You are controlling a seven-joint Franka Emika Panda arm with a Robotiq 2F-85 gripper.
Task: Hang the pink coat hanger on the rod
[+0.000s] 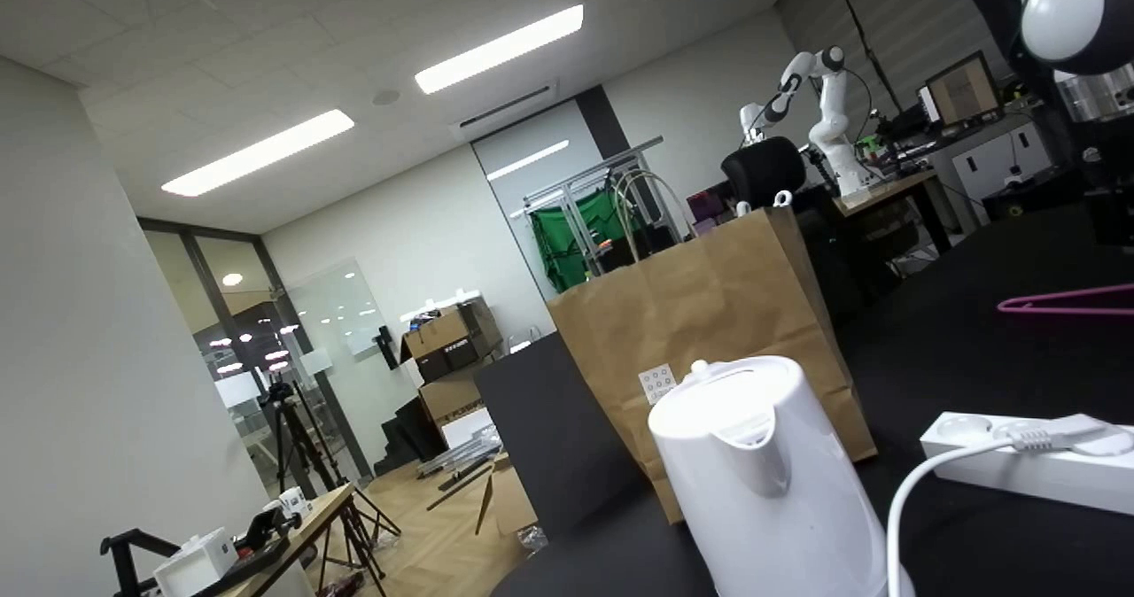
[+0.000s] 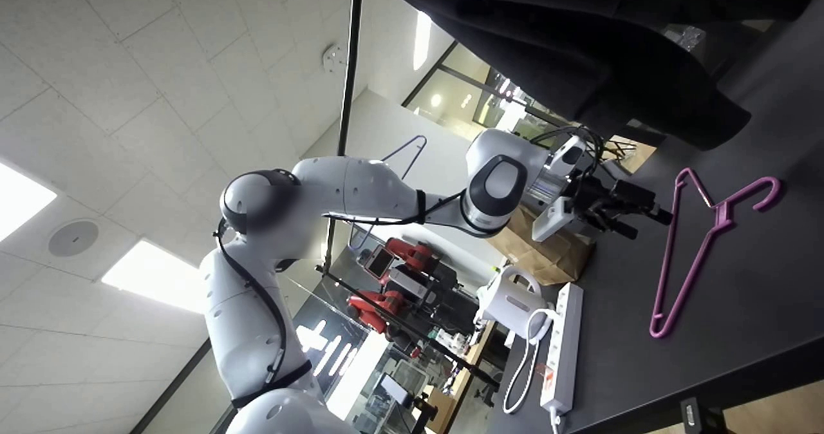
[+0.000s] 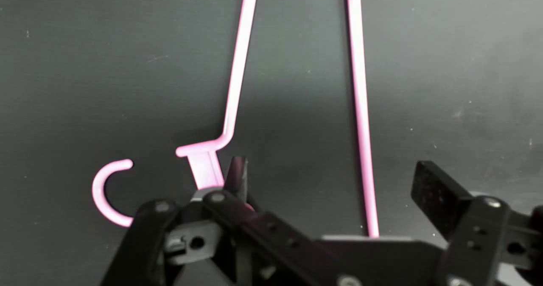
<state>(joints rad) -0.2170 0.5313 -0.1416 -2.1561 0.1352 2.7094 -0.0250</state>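
Observation:
The pink coat hanger [image 2: 723, 214] lies flat on the black table, its hook toward the near side in an exterior view. Part of it shows at the right edge in an exterior view [image 1: 1036, 308]. My gripper [image 2: 646, 224] is open and empty above the hanger. In the wrist view the straight bar of the hanger [image 3: 360, 95] runs between the open fingers [image 3: 331, 180], not touching either. The left finger is over the hanger's neck and hides part of it. The black rod [image 2: 352, 35] is high up behind the arm, with a lavender hanger [image 2: 414, 161] on it.
A dark garment [image 2: 579, 54] hangs beside the arm, low over the table. A white kettle [image 2: 512, 305], a brown paper bag [image 1: 709, 296] and a white power strip [image 2: 565, 344] with a plugged cable stand on the table near the gripper.

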